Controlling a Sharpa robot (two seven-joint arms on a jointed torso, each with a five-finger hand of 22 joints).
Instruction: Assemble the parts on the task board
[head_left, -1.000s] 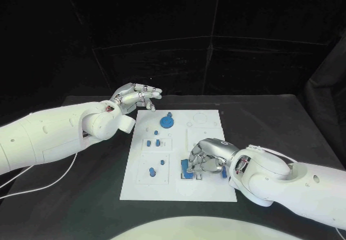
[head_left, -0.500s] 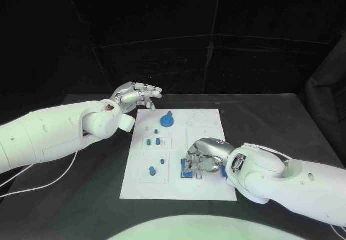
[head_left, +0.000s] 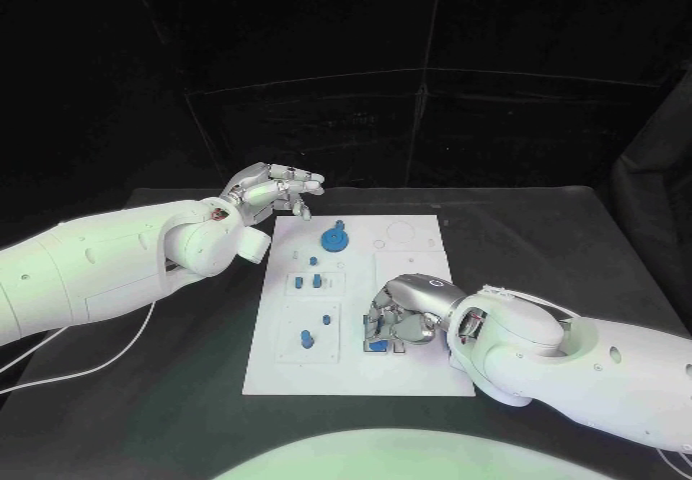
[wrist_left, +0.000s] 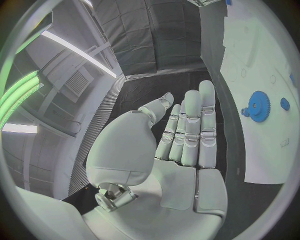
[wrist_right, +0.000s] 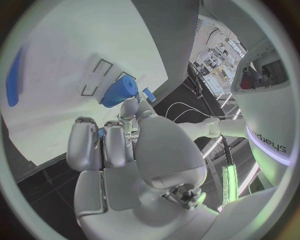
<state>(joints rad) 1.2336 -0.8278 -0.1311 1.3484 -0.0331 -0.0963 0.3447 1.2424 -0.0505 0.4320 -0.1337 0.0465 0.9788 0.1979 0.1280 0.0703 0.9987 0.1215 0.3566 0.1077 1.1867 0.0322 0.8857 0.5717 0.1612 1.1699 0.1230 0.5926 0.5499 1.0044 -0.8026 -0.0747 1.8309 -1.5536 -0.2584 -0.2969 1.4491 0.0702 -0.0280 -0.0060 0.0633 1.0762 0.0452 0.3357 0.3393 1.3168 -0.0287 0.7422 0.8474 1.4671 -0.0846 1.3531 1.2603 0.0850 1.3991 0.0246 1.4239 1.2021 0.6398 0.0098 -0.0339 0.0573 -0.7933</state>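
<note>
White task board (head_left: 411, 375) lies mid-counter (head_left: 548, 230), with wide dark margins on every side for you to move in. Your left hand (head_left: 274, 190) hovers off the board's far-left corner, fingers loosely curled, nothing in it. Your right hand (head_left: 404, 310) is curled down over the board's near-right area on a blue part (head_left: 378, 346); whether it actually grips it you cannot tell. Count one blue gear (head_left: 335, 238) near the far edge and about six small blue parts (head_left: 304, 339) left of centre.
</note>
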